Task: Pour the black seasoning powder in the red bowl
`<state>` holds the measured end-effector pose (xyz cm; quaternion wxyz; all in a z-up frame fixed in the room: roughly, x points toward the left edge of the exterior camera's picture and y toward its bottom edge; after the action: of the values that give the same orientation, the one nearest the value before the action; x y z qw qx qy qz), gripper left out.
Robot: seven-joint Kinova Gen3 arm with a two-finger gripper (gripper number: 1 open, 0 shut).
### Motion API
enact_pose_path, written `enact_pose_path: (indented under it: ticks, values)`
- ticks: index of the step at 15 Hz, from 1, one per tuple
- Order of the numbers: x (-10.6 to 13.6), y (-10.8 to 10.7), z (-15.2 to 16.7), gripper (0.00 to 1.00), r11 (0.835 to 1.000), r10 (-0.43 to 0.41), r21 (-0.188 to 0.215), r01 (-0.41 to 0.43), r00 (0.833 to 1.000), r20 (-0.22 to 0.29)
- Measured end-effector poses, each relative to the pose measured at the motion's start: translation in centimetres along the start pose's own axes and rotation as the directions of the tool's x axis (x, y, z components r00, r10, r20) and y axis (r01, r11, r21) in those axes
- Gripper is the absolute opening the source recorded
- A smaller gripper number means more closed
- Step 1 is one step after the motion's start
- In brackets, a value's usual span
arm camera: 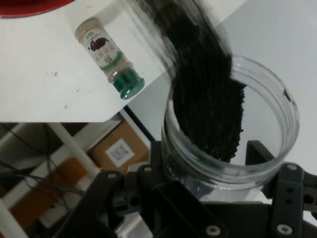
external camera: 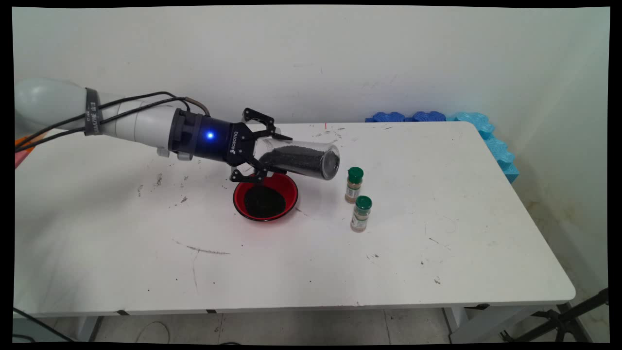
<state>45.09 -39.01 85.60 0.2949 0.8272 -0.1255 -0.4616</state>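
Note:
My gripper [external camera: 268,153] is shut on a clear glass jar [external camera: 302,160] partly filled with dark granules. The jar lies almost level in the air, its far end pointing right and slightly down, with the granules spread along its lower side. Just below the fingers sits a red bowl [external camera: 292,193] holding a heap of the same dark granules. In the hand view the jar [arm camera: 277,119] fills the space between the fingers of the gripper [arm camera: 208,163], and the bowl's red rim [arm camera: 29,6] shows at the top left.
Two small spice bottles with green caps stand right of the bowl, one [external camera: 354,184] near the jar's far end, the other [external camera: 361,214] closer to the front; one bottle [arm camera: 109,57] appears in the hand view. Blue foam pieces [external camera: 486,129] line the white table's [external camera: 437,233] far right corner.

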Motion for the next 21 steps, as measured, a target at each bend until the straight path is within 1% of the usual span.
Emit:
enact_pose_path:
  ticks: [3, 6, 7, 10, 11, 12, 13, 14, 15, 17, 18, 19, 20, 21]
  values:
    - [-0.2, 0.3, 0.0, 0.00, 0.996, 0.089, 0.010, -0.089, 0.996, 0.006]
    - [-0.5, 0.7, -0.1, 0.00, 0.979, 0.203, 0.017, -0.203, 0.979, 0.014]
    - [-0.5, 0.8, -0.1, 0.00, 0.970, 0.241, 0.019, -0.241, 0.970, 0.016]
    - [-0.8, 1.4, -0.1, 0.00, 0.931, 0.363, 0.022, -0.363, 0.932, 0.023]
    - [-0.8, 1.5, -0.1, 0.00, 0.921, 0.388, 0.023, -0.388, 0.921, 0.025]
    - [-0.9, 1.7, -0.1, 0.00, 0.904, 0.425, 0.023, -0.426, 0.905, 0.028]
    - [-0.9, 1.8, -0.1, 0.00, 0.893, 0.449, 0.023, -0.450, 0.893, 0.029]
    - [-1.0, 2.0, -0.1, 0.00, 0.872, 0.489, 0.020, -0.490, 0.872, 0.032]
    - [-1.2, 2.4, -0.1, 0.00, 0.841, 0.540, 0.016, -0.541, 0.841, 0.036]
    - [-1.3, 2.8, -0.2, 0.00, 0.795, 0.606, 0.011, -0.607, 0.794, 0.040]
    - [-1.4, 3.1, -0.2, 0.00, 0.762, 0.647, 0.010, -0.648, 0.761, 0.043]
    - [-1.5, 3.3, -0.2, 0.00, 0.736, 0.676, 0.009, -0.677, 0.735, 0.045]
    - [-1.6, 3.6, -0.2, 0.00, 0.706, 0.707, 0.009, -0.708, 0.706, 0.049]
    - [-1.7, 3.9, -0.2, 0.00, 0.664, 0.746, 0.008, -0.748, 0.663, 0.055]
